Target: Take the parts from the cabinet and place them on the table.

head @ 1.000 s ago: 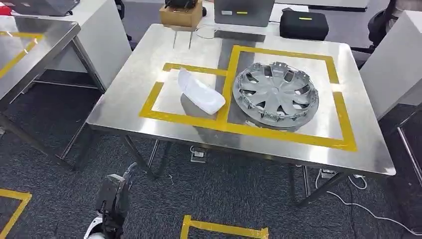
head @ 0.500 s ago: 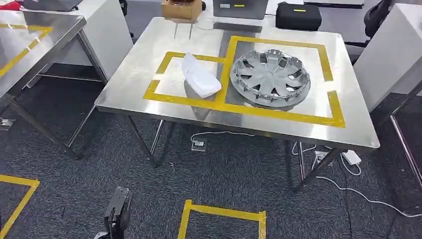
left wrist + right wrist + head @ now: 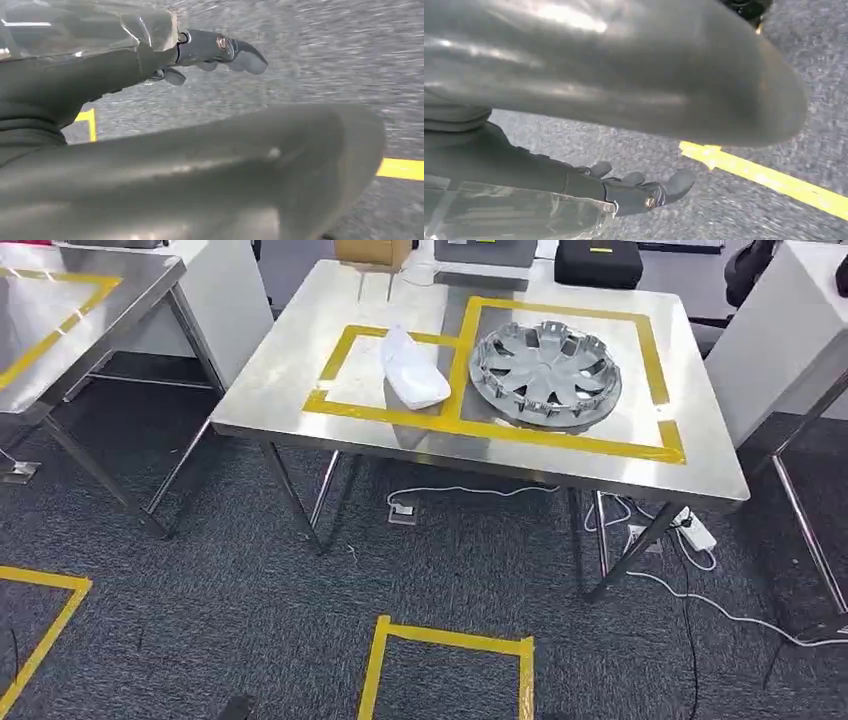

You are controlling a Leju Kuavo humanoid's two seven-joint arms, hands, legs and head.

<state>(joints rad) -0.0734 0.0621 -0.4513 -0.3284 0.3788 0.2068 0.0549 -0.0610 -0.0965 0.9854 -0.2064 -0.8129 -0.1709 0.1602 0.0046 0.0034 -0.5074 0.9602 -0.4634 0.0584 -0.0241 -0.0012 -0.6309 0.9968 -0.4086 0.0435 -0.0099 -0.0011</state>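
Resting on the bench (image 3: 300, 410), the hubcap (image 3: 545, 375) lies at 3 o'clock of the white part (image 3: 412, 377) — both look delivered. Left robot hand (image 3: 210, 55) and right robot hand (image 3: 634, 192) hang empty, fingers apart — next likely means returning to the cabinet.

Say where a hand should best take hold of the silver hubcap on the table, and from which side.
Probably at the near rim of the hubcap, coming from the table's front edge. It lies flat inside the larger yellow tape square, a wide disc, so its edge offers the only narrow place to pinch.

Dark grey carpet (image 3: 200, 590) marked with yellow tape squares (image 3: 450, 645) lies under steel tables (image 3: 290, 370) and white cabinets (image 3: 225, 290).
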